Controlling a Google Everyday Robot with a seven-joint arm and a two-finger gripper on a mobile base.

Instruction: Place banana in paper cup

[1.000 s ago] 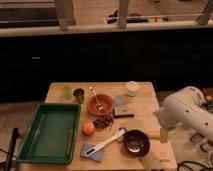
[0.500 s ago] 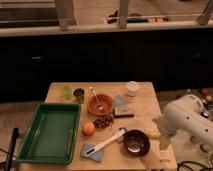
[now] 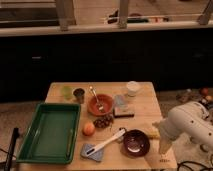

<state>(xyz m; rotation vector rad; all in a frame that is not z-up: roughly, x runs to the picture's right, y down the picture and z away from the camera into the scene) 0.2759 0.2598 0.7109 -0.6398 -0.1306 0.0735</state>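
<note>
The banana (image 3: 151, 131) is a small pale-yellow piece lying on the wooden table (image 3: 150, 102), just right of the dark bowl (image 3: 136, 142). The arm partly hides it. The white paper cup (image 3: 133, 88) stands upright at the table's far right, well behind the banana. My gripper (image 3: 164, 144) hangs from the white arm (image 3: 192, 122) at the table's front right corner. It points down, close beside the banana's right end and holds nothing that I can see.
A green tray (image 3: 31, 145) fills the left side. Behind it stand a pale green cup (image 3: 66, 91) and a small dark metal cup (image 3: 79, 94). An orange bowl with a spoon (image 3: 101, 104), a round orange fruit (image 3: 89, 129) and a white-handled utensil (image 3: 104, 145) lie mid-table.
The arm has moved down and slightly right, bringing the gripper lower at the table's front right corner, near the banana. The objects on the table have not moved.
</note>
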